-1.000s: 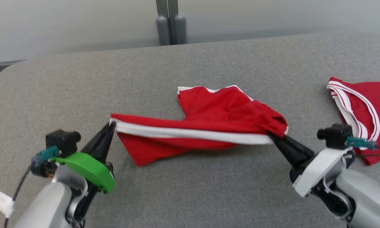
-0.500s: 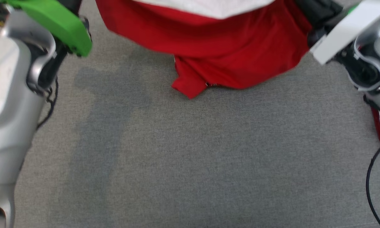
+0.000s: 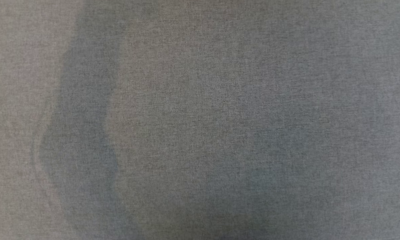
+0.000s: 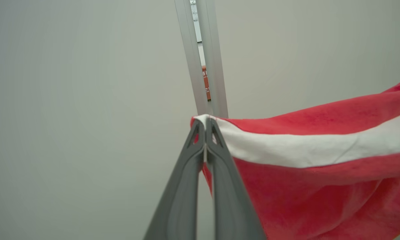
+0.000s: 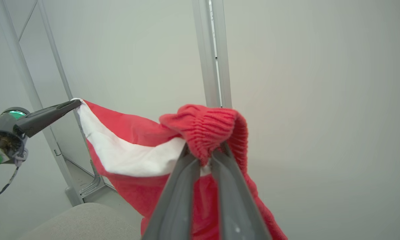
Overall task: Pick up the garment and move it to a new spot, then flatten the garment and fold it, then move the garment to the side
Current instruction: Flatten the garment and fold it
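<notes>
garment [image 4: 320,193] hangs off the surface, strung by its white-banded edge between both arms, long axis running gripper to gripper; left gripper [image 4: 205,125] pinched shut on one corner; right gripper [image 5: 205,156] clamped on the bunched ribbed end; table [image 3: 200,120] beneath for laying out; post [image 5: 213,50] behind, apart from the cloth.

garment [image 4: 320,186] cut by left wrist view's edge, orange label [image 4: 205,83] print unreadable

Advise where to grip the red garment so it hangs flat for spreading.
Grip the garment at both ends of its white band, fingers coming in from the outer sides. The left gripper pinches the band's corner cleanly; the right gripper clamps a bunched ribbed fold, so that end would probably spread better held at the band's flat edge.
</notes>
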